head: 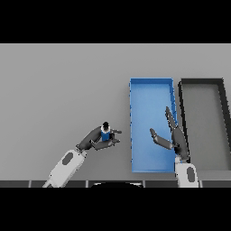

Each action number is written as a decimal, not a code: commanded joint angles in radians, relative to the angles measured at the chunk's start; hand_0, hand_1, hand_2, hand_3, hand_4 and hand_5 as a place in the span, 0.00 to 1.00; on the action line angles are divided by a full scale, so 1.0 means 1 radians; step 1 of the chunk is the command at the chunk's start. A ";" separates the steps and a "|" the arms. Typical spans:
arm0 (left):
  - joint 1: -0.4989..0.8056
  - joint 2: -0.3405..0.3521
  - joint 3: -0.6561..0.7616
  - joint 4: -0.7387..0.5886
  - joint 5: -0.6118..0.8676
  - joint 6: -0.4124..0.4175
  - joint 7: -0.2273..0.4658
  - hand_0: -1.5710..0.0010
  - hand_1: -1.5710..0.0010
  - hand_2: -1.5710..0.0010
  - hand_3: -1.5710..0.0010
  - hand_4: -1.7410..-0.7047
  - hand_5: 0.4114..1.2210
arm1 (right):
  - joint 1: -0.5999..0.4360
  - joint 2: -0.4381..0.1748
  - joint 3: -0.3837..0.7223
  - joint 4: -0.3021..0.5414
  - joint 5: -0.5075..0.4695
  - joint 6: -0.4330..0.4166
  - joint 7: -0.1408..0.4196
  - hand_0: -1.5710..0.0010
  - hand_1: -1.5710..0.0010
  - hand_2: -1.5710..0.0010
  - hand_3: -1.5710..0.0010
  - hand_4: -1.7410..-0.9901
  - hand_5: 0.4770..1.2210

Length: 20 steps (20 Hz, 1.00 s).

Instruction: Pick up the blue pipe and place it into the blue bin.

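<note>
The blue pipe (106,133) is a short blue piece with a black end, standing on the grey table left of the blue bin (151,85). My left hand (94,139) reaches in from the lower left, and its fingers and thumb curl round the pipe. My right hand (176,137) hovers over the bin's right side, with straight fingers, thumb spread out to the left, and nothing in it. The bin holds nothing that I can see.
A black bin (202,81) of similar size stands right beside the blue bin, at the table's right. The grey table (58,90) stretches out to the left and back.
</note>
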 commanded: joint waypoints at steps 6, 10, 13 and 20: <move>0.003 -0.008 -0.025 -0.076 -0.012 0.028 -0.068 0.06 0.05 0.05 0.11 0.04 0.96 | 0.017 -0.003 0.007 -0.011 0.011 0.001 -0.026 1.00 1.00 1.00 1.00 0.66 0.20; -0.033 -0.003 -0.032 -0.173 0.015 0.013 -0.058 0.03 0.02 0.02 0.08 0.02 0.98 | 0.000 -0.009 0.001 -0.001 0.018 -0.004 -0.002 1.00 1.00 1.00 1.00 0.68 0.20; -0.081 -0.002 -0.029 -0.221 0.032 0.009 0.026 0.01 0.01 0.01 0.08 0.02 0.99 | 0.007 -0.016 -0.002 0.006 0.018 0.003 -0.043 1.00 1.00 1.00 1.00 0.70 0.21; -0.085 0.004 -0.054 -0.259 0.032 -0.013 0.088 0.00 0.00 0.00 0.08 0.01 1.00 | 0.031 -0.032 -0.007 -0.001 -0.006 0.031 -0.046 1.00 1.00 1.00 1.00 0.74 0.20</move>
